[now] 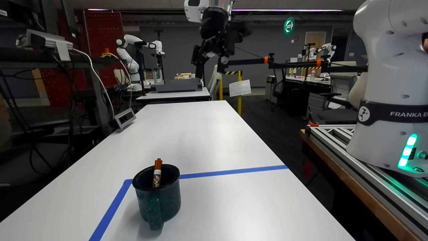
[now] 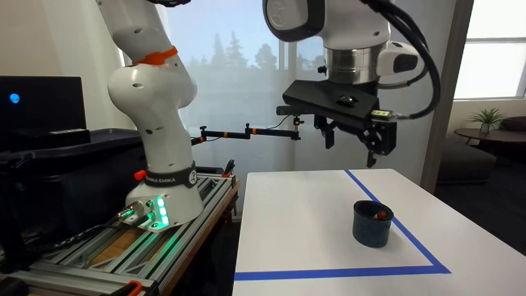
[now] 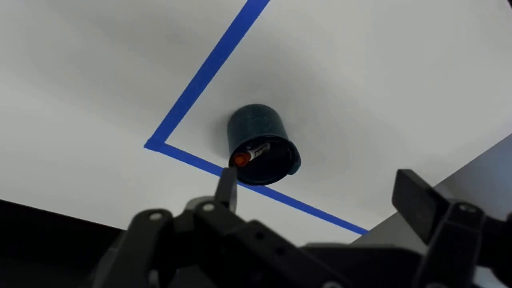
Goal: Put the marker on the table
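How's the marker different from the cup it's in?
The marker is slim like a stick, but the cup is wide and hollow. The marker is reddish-brown with a white band and an orangey end; the cup is dark teal. The marker leans inside the cup, while the cup stands upright on the table. What they share: neither is held by the gripper.

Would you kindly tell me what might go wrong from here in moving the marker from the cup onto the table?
The marker leans inside the cup, its orange end close to the cup's side, so the open claw might knock the cup over or drag it. Little of the marker seems to rise above the cup, so a shallow grip could slip. Being slim and apparently round, it may also roll on the table.
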